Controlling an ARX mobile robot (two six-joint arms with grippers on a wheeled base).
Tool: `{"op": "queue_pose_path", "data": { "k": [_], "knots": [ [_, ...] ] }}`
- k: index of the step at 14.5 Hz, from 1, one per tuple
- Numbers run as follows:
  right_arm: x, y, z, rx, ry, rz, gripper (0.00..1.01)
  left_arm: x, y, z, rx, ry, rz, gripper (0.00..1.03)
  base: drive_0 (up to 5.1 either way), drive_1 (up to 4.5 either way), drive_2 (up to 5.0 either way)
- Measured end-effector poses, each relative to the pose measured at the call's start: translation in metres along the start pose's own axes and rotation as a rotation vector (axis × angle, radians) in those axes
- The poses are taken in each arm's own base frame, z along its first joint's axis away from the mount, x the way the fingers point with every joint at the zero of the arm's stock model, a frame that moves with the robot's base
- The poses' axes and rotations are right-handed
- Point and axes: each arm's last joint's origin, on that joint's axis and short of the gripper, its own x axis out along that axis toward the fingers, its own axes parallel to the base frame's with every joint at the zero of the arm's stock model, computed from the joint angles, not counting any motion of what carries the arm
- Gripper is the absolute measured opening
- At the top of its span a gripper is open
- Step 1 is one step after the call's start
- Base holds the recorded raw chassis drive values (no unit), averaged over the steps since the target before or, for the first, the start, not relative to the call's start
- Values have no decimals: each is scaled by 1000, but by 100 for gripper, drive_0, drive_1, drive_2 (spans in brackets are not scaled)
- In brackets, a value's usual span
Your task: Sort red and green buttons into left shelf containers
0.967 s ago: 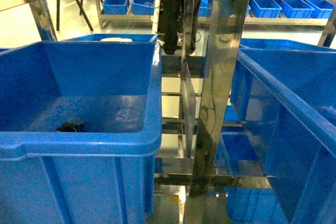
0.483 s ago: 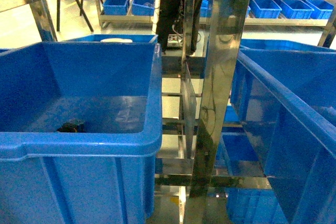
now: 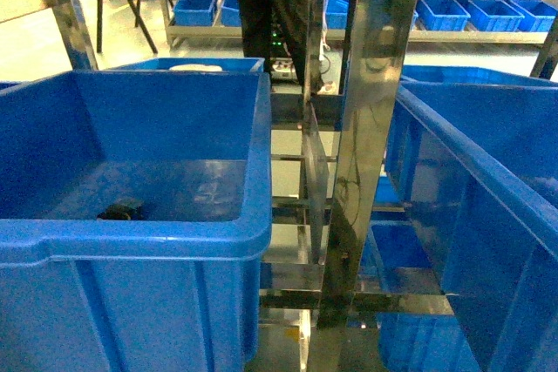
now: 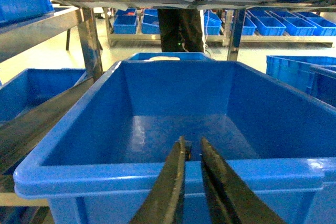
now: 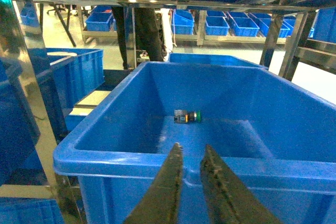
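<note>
A deep blue bin [image 3: 131, 246] fills the left of the head view. A small dark button-like item [image 3: 122, 210] lies on its floor near the front wall, and I cannot tell its cap colour. In the left wrist view my left gripper [image 4: 192, 142] hovers shut and empty just before that bin's near rim [image 4: 131, 174], with the dark item [image 4: 188, 150] peeking out behind its tips. My right gripper [image 5: 192, 148] is shut and empty before a second bin [image 5: 126, 163]. A green-capped button [image 5: 188, 116] lies on that bin's floor. Neither gripper shows in the head view.
A shiny steel shelf post [image 3: 366, 128] stands between the two bins, with the right bin [image 3: 471, 163] beside it. Smaller blue bins [image 3: 397, 254] sit on lower shelves. A person in dark trousers [image 3: 270, 15] stands behind the rack, with rows of blue bins [image 3: 471, 10] beyond.
The person in the background has stepped to the left. The bins and the dark item in the left bin have stayed put.
</note>
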Motion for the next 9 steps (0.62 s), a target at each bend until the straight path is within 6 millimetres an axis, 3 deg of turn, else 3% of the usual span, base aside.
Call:
{"op": "queue_pose_path", "data": {
  "k": [7,9],
  "knots": [
    [0,0,0,0,0,0,99,0,0,1,2,-6,-4,100,0,0,0],
    [0,0,0,0,0,0,98,0,0,1,2,-6,-4,98,0,0,0]
  ]
}}
